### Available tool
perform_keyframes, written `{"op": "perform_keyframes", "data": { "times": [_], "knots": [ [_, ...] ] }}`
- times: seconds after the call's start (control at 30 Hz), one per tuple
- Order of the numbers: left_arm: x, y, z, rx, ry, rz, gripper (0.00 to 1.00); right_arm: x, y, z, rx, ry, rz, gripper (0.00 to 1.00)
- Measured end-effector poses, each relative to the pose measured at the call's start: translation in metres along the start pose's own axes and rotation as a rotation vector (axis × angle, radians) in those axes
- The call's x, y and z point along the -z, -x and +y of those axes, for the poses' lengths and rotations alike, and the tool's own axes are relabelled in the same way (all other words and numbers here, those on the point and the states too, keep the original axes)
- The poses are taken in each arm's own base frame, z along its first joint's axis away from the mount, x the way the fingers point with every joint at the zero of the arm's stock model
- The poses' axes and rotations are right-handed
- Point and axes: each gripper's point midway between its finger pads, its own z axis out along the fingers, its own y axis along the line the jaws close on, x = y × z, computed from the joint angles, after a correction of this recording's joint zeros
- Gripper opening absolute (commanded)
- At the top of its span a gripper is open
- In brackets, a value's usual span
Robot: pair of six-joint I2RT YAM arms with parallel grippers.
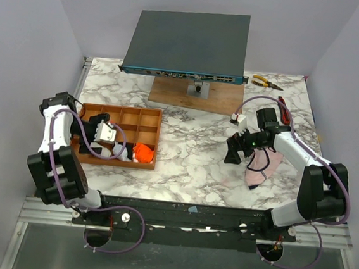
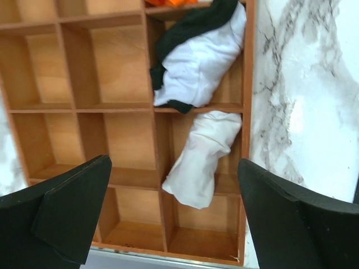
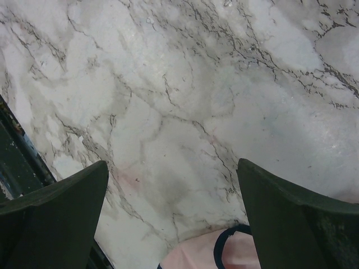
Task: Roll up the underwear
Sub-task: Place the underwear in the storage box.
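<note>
The pale pink underwear (image 1: 260,173) with dark edging lies flat on the marble at the right. My right gripper (image 1: 234,150) hovers open just left of it; in the right wrist view only the pink underwear's edge (image 3: 203,255) shows, low between the open fingers (image 3: 53,216). My left gripper (image 1: 107,135) hangs open over the orange-brown tray (image 1: 99,110), holding nothing. Below the left gripper (image 2: 174,224), a cream roll (image 2: 199,159) lies across two compartments. A light blue-grey and black garment (image 2: 196,61) fills the compartment beyond. An orange piece (image 1: 143,151) sits in the tray's near right corner.
A grey flat box (image 1: 187,41) on a wooden stand (image 1: 189,97) occupies the back centre. Yellow-handled pliers (image 1: 267,83) and a red-handled tool (image 1: 284,109) lie at the back right. The table's black front rail (image 1: 191,211) runs between the arm bases.
</note>
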Motion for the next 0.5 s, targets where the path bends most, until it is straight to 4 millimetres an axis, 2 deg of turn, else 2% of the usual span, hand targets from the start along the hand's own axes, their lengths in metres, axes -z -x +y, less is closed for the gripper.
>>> {"op": "perform_keyframes", "data": {
  "times": [0.17,0.3,0.4,0.5],
  "knots": [
    [0.017,0.025,0.017,-0.05,0.146,-0.06,0.99,0.001,0.002,0.001,0.003,0.005,-0.008,1.0],
    [0.035,0.04,0.026,-0.019,0.307,-0.08,0.99,0.003,0.013,0.008,0.024,-0.002,-0.023,1.0],
    [0.046,0.047,0.025,0.092,0.436,-0.093,0.99,-0.002,0.037,0.025,0.113,-0.017,-0.026,1.0],
    [0.058,0.047,0.026,0.257,0.554,-0.119,0.99,-0.011,0.076,0.058,0.251,-0.031,-0.063,1.0]
  ]
}}
